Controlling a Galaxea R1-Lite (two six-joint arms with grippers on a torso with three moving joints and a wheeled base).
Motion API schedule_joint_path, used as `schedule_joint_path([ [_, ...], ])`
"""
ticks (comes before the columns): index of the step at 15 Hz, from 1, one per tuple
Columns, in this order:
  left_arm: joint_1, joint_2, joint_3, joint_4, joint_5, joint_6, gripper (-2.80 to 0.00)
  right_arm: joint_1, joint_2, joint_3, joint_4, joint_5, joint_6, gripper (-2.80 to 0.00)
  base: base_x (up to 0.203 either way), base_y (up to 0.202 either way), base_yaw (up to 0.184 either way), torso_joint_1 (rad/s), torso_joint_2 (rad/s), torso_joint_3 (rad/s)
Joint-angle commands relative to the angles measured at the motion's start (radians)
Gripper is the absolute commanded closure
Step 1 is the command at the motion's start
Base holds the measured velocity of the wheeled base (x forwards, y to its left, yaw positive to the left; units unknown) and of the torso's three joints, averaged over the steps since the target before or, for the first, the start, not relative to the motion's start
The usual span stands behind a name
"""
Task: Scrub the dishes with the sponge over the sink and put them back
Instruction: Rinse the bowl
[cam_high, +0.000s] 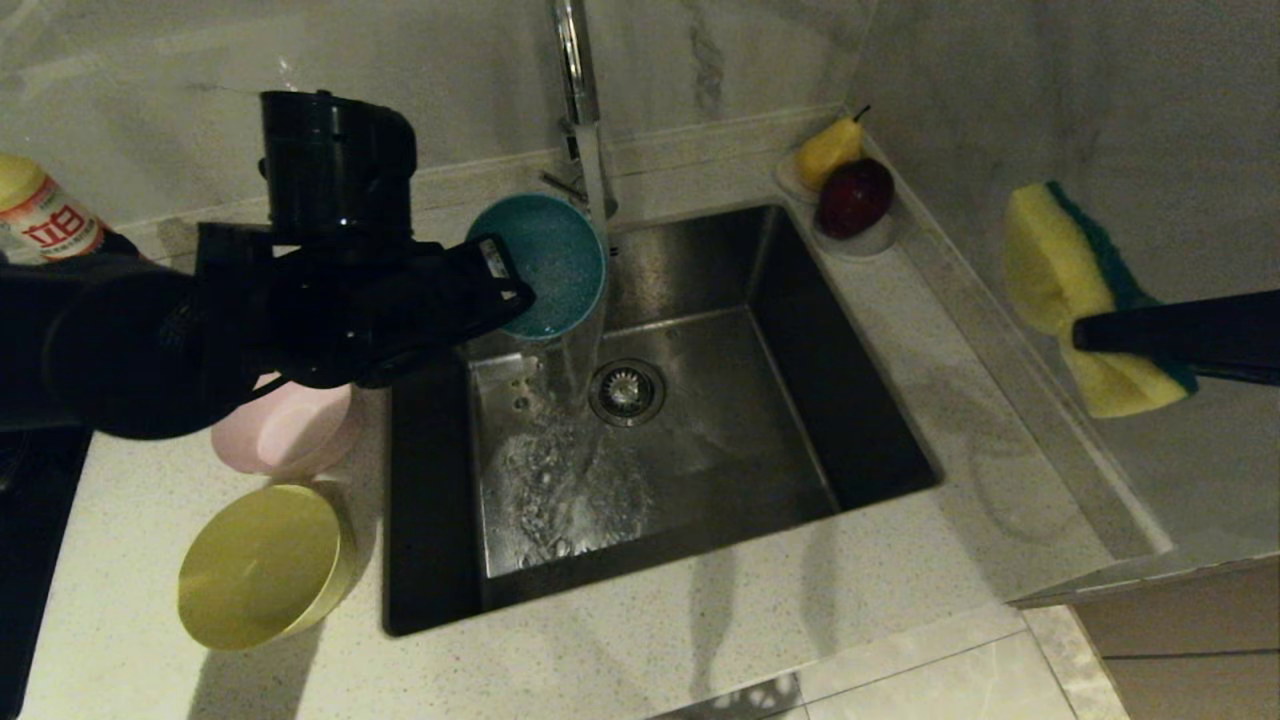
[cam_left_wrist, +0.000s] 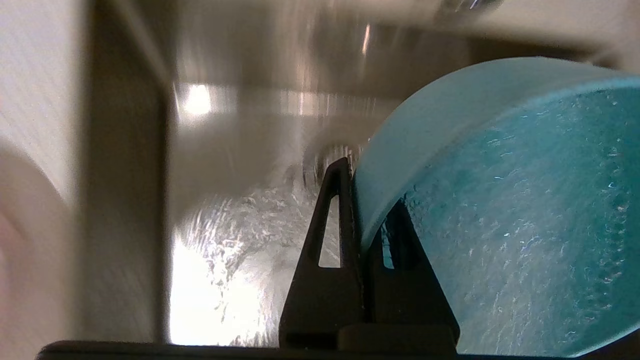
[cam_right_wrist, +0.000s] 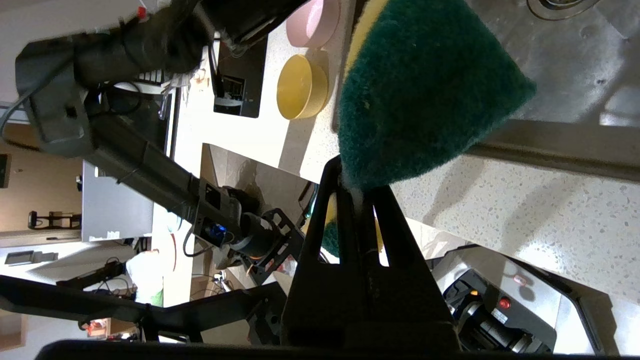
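Note:
My left gripper is shut on the rim of the light blue bowl, holding it tilted over the back left of the steel sink beside the running water. In the left wrist view one finger sits inside the wet blue bowl and the other outside, with the left gripper pinching the wall. At the far right, above the counter, my right gripper is shut on the yellow-and-green sponge. The right wrist view shows the sponge green side up in that gripper.
A pink bowl and an upright yellow bowl sit on the counter left of the sink. The faucet stands behind the basin, above the drain strainer. A pear and an apple rest at the back right; a bottle stands far left.

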Motion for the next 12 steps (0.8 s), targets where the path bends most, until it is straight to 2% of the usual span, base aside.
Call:
schedule_joint_path([
  [1,0.006,-0.080,0.142,-0.339,0.010,0.167,0.00,0.000,0.006,0.000,0.000,0.003,0.003,0.00,0.000,0.000,0.000,0.000,0.00,0.000],
  [3,0.007,-0.095,0.219,-0.552,0.014,0.296,0.00,0.000,0.014,-0.002,0.000,0.003,0.003,0.00,0.000,0.000,0.000,0.000,0.00,0.000],
  [5,0.007,-0.113,0.296,-0.709,0.015,0.381,0.00,0.000,0.018,0.000,0.003,0.003,0.004,0.00,0.000,0.000,0.000,0.000,0.00,0.000],
  [7,0.008,-0.132,0.339,-0.820,0.015,0.441,0.00,0.000,0.019,-0.002,0.004,0.003,0.004,0.00,0.000,0.000,0.000,0.000,0.00,0.000],
  [12,0.007,-0.179,0.475,-1.069,0.003,0.535,0.00,0.001,0.041,-0.014,0.004,0.003,0.004,0.00,0.000,0.000,0.000,0.000,0.00,0.000],
])
